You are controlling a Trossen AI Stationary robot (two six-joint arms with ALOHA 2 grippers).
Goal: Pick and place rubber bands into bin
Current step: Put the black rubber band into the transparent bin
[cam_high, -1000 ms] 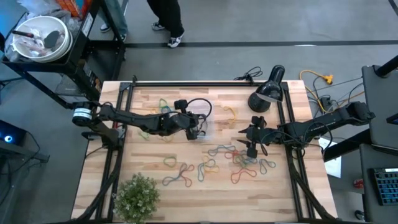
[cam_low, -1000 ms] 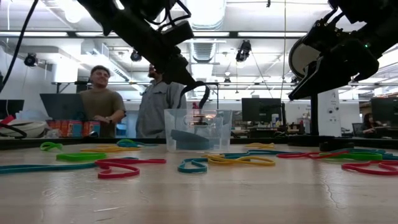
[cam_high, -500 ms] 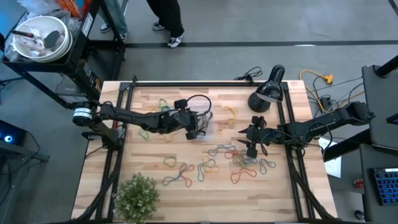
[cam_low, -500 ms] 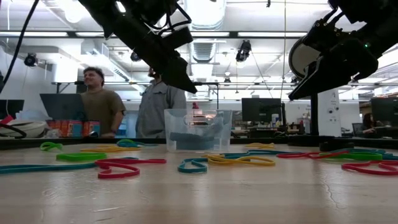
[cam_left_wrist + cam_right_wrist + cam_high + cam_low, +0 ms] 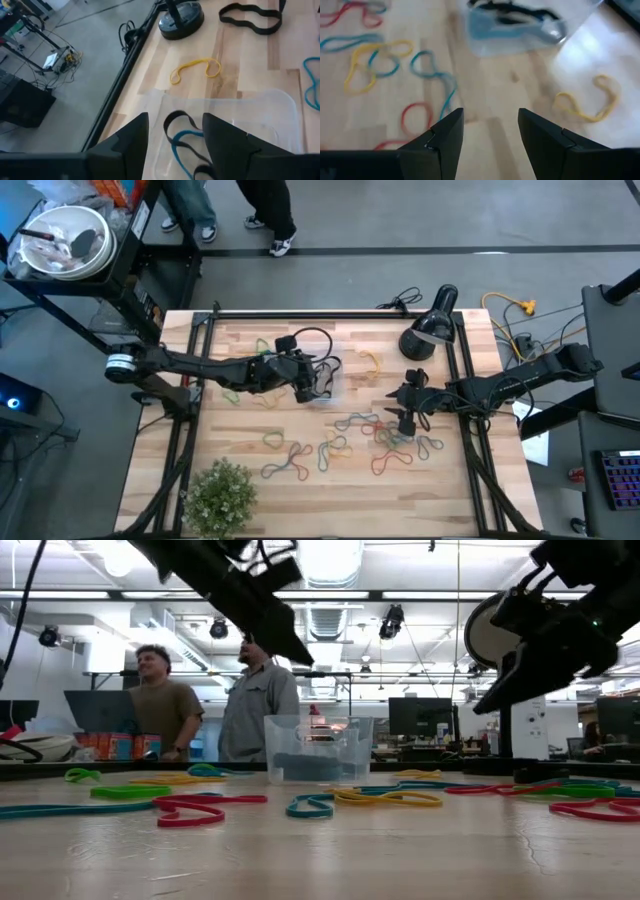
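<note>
The bin [image 5: 318, 750], a small clear tub, stands mid-table with a black band [image 5: 176, 121] and a blue band [image 5: 181, 141] lying on its floor. My left gripper [image 5: 318, 384] hovers open above the bin's left end, its fingers [image 5: 127, 142] apart with nothing between them. Loose rubber bands [image 5: 350, 425] in several colours lie flat on the wood toward the near edge; a yellow one [image 5: 195, 70] lies beyond the bin. My right gripper [image 5: 405, 412] hangs open to the bin's right, above the bands [image 5: 375, 57], touching nothing.
A black desk lamp [image 5: 430, 330] stands at the far right, and a black band [image 5: 250, 17] lies near its base. A small plant [image 5: 220, 495] sits at the near left corner. More bands [image 5: 285, 465] lie near it. Two people [image 5: 165, 705] stand behind the table.
My left gripper has opened over the bin and let go of a black band that hung from its fingers; the band no longer hangs there. The gripper has then risen a little above the bin. My right gripper has stayed open.
</note>
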